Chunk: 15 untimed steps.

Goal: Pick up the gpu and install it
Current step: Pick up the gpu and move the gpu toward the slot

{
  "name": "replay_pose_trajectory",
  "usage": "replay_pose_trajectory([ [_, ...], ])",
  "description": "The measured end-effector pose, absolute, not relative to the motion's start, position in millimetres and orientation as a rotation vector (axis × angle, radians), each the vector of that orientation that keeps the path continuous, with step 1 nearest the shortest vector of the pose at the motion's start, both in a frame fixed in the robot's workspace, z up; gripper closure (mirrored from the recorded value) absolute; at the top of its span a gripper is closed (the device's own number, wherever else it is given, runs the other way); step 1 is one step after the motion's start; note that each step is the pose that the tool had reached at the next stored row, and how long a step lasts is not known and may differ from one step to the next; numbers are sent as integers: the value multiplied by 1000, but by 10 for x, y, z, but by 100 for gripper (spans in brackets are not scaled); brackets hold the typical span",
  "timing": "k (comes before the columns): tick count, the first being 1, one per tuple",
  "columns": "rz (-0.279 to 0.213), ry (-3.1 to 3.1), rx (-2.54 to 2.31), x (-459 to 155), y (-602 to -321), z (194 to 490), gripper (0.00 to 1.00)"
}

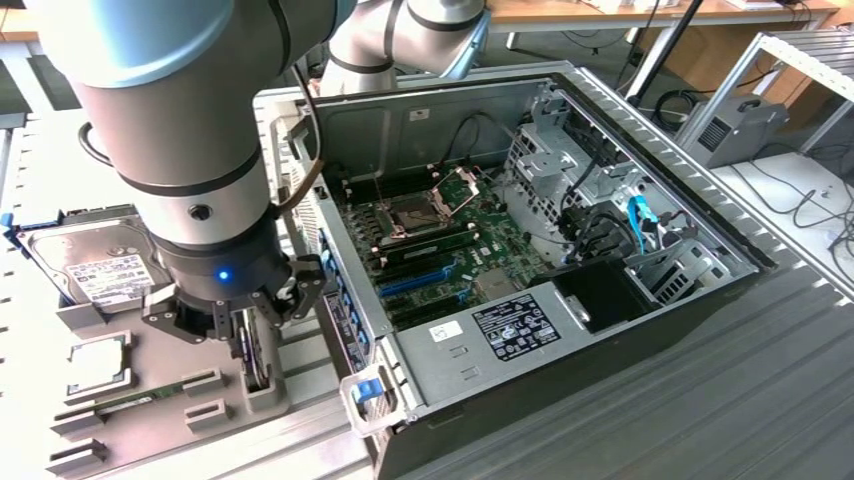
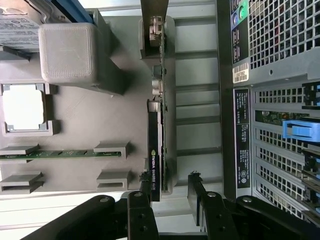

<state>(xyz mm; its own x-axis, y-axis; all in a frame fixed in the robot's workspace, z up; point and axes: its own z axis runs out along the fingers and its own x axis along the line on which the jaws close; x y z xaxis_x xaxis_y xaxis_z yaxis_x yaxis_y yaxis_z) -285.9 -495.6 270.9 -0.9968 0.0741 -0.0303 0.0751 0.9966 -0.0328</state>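
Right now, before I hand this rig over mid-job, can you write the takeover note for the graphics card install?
The gripper is open, its black fingers either side of the card's end, not clamped.
The gpu, a thin green circuit-board card with a black cooler, stands on edge in the grey plastic parts fixture, beside the open metal computer case.
Done: gripper lined up on the card. Nothing lifted.
Left: the pickup and the install in the case.
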Motion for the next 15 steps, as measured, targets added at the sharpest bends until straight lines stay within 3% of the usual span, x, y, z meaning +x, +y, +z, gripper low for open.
replay_pose_trajectory([
  [15,-65,3109,116,-2874,-4909,2656,58],
])
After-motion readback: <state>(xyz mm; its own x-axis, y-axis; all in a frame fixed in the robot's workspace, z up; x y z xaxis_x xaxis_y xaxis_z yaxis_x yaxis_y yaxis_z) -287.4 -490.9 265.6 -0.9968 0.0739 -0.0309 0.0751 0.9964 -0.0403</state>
